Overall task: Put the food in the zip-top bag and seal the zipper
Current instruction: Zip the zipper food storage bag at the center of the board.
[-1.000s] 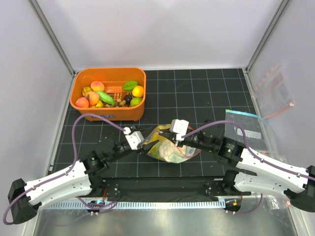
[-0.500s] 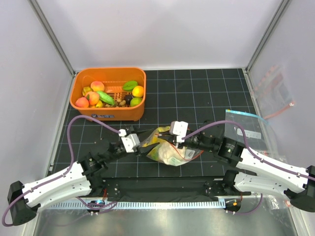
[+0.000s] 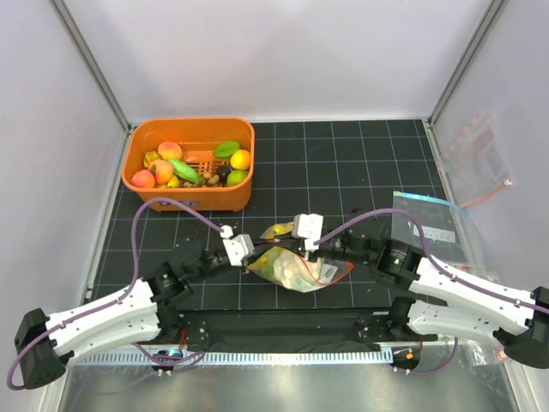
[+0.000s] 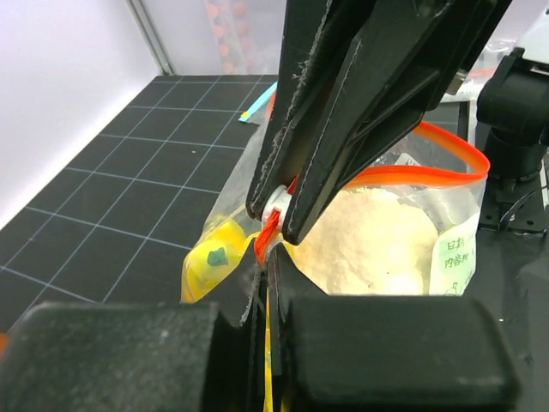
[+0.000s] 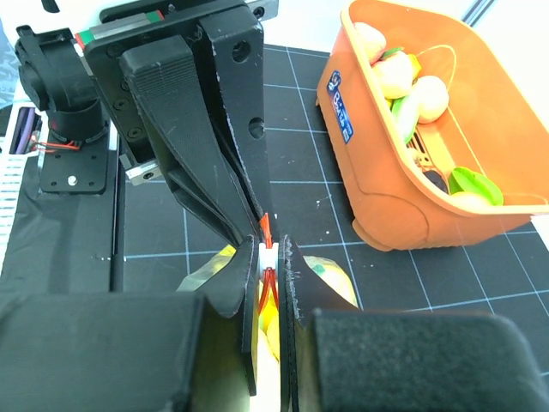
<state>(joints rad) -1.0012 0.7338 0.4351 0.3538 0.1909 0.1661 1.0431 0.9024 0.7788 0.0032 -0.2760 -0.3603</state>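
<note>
Red-orange zipper point(image 4: 446, 154) runs along the mouth of the zip-top bag point(image 3: 296, 268), and both grippers are pinching it. The left gripper point(image 4: 266, 279) is squeezed tight, with the strip and a bit of clear bag caught between its fingers. The right gripper point(image 5: 268, 256) is squeezed tight too, and a red bit of the zipper pokes out just past its fingertips. The two sets of fingers point at each other, tip to tip and very close, at the same end of the strip. From there the rest of the zipper bends away from the fingers in an open loop, so the mouth is not shut all the way along. The bag hangs above the black table point(image 3: 343, 154), under and between the fingers. Inside it, right by the fingertips, sit a yellow piece point(image 4: 219, 253) and a pale, bumpy white piece point(image 4: 377, 240). Far from the fingers, out past the left gripper, stands an orange basket point(image 3: 189, 202) with more toy fruit point(image 3: 170, 150) in it. A flat clear bag point(image 3: 425, 221) with a blue edge lies beside the right arm.
</note>
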